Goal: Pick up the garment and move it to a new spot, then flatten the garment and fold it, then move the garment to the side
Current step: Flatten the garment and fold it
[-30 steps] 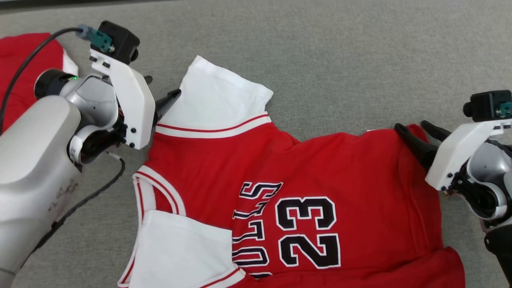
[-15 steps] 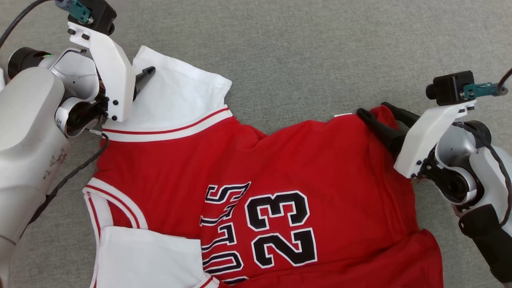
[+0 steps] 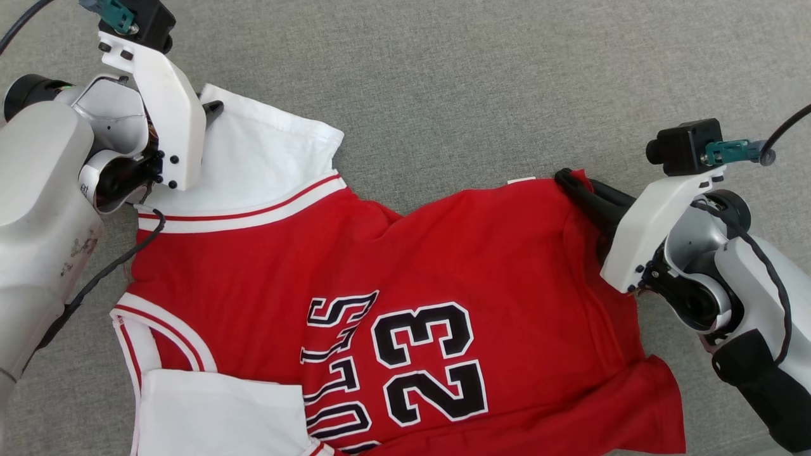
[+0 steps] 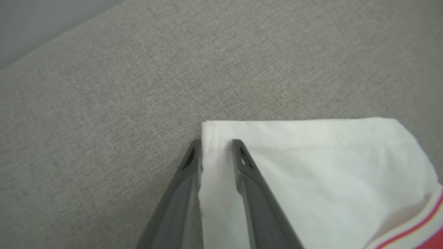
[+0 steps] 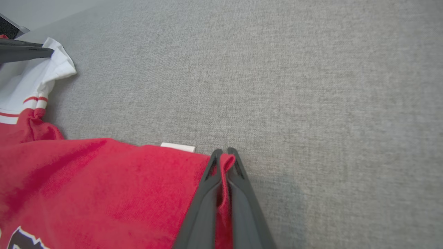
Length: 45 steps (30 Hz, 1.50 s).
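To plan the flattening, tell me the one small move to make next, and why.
Probably draw the two arms slightly apart to tauten the jersey: the left gripper pinches its white sleeve corner, the right gripper its red hem corner, and the edge between them dips and bunches.

Looks like a robotics lab bench, not anyone's home: a flat work surface (image 3: 507, 76) covered in plain grey woven fabric, and small black box cameras (image 3: 681, 147) on white plastic brackets (image 3: 640, 234) trailing loose black cables (image 3: 784, 125).
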{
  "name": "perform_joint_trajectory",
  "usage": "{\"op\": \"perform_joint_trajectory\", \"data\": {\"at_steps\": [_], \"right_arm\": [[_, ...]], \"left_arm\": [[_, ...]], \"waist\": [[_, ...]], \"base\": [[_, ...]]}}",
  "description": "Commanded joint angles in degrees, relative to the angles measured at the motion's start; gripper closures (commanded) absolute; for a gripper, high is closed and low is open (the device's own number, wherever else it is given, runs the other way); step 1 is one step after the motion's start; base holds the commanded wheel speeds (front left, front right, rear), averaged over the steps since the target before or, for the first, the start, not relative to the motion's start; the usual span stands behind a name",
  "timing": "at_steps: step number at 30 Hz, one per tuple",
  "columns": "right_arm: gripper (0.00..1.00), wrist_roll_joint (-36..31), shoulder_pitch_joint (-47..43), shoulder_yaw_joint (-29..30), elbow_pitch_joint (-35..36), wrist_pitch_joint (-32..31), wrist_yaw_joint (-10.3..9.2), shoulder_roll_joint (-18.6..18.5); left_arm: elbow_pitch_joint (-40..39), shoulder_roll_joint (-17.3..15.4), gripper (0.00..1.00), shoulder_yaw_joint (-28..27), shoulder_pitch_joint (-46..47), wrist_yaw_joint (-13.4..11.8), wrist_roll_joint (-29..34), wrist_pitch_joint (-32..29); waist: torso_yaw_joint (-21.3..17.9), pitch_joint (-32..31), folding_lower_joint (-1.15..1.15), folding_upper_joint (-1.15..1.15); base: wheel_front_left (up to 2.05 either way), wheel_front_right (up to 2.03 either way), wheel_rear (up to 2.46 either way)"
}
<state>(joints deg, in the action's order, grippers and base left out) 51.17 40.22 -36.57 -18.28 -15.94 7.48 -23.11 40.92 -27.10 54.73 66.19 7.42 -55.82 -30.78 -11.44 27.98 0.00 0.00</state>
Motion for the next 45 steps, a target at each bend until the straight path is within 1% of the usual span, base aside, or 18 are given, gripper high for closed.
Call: {"op": "perform_joint_trajectory", "data": {"at_steps": [1,4,8,14,19,24,31,36,40,45], "right_arm": [[1.0,0.32,0.42,-0.22,-0.05,0.69,0.03,-0.42],[1.0,0.52,0.94,-0.05,-0.78,2.67,0.02,-0.53],[1.0,0.99,0.97,0.14,-2.57,4.28,0.03,-0.15],[1.0,2.5,-1.18,1.06,-4.82,6.68,0.03,-0.98],[1.0,4.94,-3.34,1.97,-6.43,7.5,0.03,-1.75],[1.0,6.14,-5.0,2.61,-8.07,8.05,0.03,-2.55],[1.0,7.09,-7.26,3.37,-10.42,8.08,0.03,-3.57],[1.0,6.62,-7.66,3.82,-11.88,8.14,0.03,-3.89],[1.0,6.31,-7.71,3.6,-11.88,7.94,0.03,-3.74],[1.0,6.75,-8.97,2.44,-10.1,6.72,0.03,-4.93]], "left_arm": [[0.02,-0.33,1.0,0.53,0.14,0.02,-0.21,0.0],[0.3,-0.7,1.0,1.21,0.77,0.01,-0.11,1.81],[0.32,-0.81,1.0,1.9,0.95,0.02,-1.57,3.1],[-0.67,-1.91,1.0,2.69,-0.02,0.02,-3.99,4.84],[-1.1,-2.08,1.0,3.29,-1.24,0.02,-6.01,6.16],[-1.82,-3.06,1.0,4.38,-2.11,0.03,-6.88,7.29],[-1.82,-4.06,1.0,5.62,-3.89,0.03,-8.18,8.79],[-2.07,-4.33,1.0,6.15,-4.41,0.03,-8.94,9.7],[-5.19,-4.01,1.0,6.16,-5.48,0.03,-11.66,10.67],[-10.54,-6.27,1.0,9.21,-6.22,0.03,-13.56,7.31]], "waist": [[-0.03,-0.23,0.0,0.0],[0.1,-0.65,0.0,0.0],[0.63,-1.81,0.0,0.0],[2.66,-5.22,0.0,0.0],[4.85,-8.18,0.0,0.0],[6.62,-10.82,0.0,0.0],[8.06,-14.14,0.0,0.0],[8.39,-15.19,0.0,0.0],[8.55,-16.34,0.0,0.0],[9.0,-18.81,0.0,0.0]], "base": [[0.0,0.0,0.0],[0.0,0.0,0.0],[0.0,0.0,0.0],[0.0,0.0,0.0],[0.0,0.0,0.0],[0.0,0.0,0.0],[0.0,0.0,0.0],[0.0,0.0,0.0],[0.0,0.0,0.0],[0.0,0.0,0.0]]}}
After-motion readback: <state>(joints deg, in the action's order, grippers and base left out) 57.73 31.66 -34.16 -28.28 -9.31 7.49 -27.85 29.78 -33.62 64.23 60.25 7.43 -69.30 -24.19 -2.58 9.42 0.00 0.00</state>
